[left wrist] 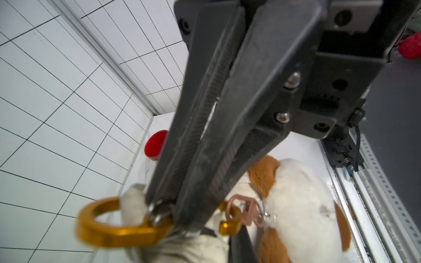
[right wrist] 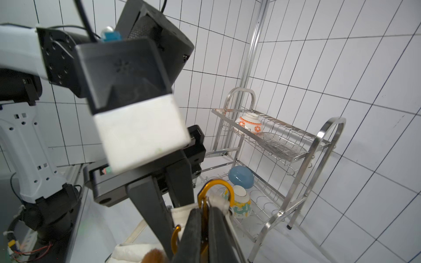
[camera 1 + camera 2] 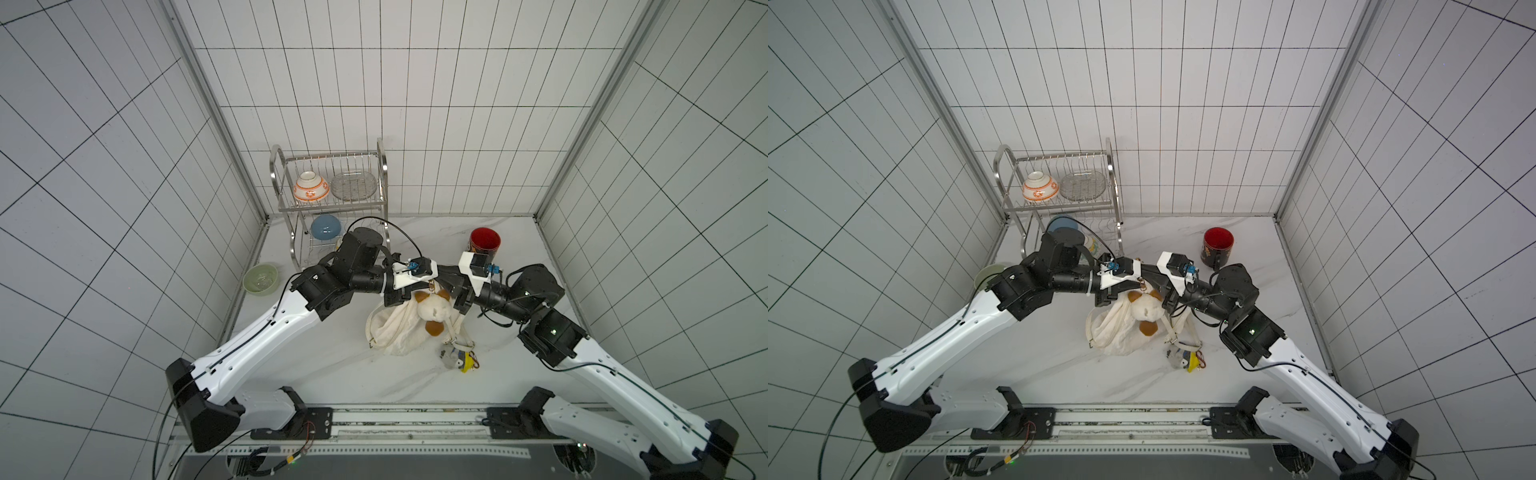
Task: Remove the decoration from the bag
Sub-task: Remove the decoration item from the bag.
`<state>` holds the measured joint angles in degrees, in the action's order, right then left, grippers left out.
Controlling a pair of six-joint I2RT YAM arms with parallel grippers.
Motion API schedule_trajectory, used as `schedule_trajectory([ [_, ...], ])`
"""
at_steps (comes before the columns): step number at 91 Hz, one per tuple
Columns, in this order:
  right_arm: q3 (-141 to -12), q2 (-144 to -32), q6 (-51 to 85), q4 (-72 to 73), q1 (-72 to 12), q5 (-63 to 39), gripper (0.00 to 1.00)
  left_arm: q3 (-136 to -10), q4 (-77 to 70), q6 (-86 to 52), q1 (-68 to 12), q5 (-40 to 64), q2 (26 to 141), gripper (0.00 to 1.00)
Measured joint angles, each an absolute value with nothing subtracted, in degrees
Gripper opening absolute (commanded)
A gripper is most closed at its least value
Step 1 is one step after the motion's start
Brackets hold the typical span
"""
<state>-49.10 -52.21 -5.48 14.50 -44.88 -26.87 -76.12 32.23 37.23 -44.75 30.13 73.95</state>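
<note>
Cream fabric bag (image 3: 397,334) beneath left fingers (image 1: 227,136) and right fingers (image 2: 193,234), both tight on its gold clasp (image 1: 118,236).

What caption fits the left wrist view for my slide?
Left claw shut on the gold carabiner threaded with the cream bag strap, brown-and-white plush toy beside it.

cloth bag (image 3: 395,332), fluffy plush decoration (image 3: 432,309), glossy metal clasp (image 1: 118,234).

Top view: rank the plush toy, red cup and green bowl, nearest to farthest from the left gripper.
1. The plush toy, right at the tips of the left gripper.
2. The red cup, toward the back right.
3. The green bowl, far left by the wall.
</note>
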Motion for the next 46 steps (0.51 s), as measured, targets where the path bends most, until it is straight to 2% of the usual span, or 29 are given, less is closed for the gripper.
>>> schedule_trajectory([
  [13, -48.29, -54.35, 4.16, 19.38, -42.63, -30.20, 0.00, -73.12, 27.97, 35.77, -44.38, 28.18, 73.01, 0.00],
  [30, -48.18, -54.96, 16.05, 27.68, -40.47, -32.86, 0.00, -73.36, 24.99, 32.99, -39.35, 31.29, 72.71, 0.00],
  [46, -48.21, -52.95, 20.91, 33.80, -40.07, -34.37, 0.00, -75.22, 28.16, 30.72, -36.23, 32.82, 73.89, 0.00],
])
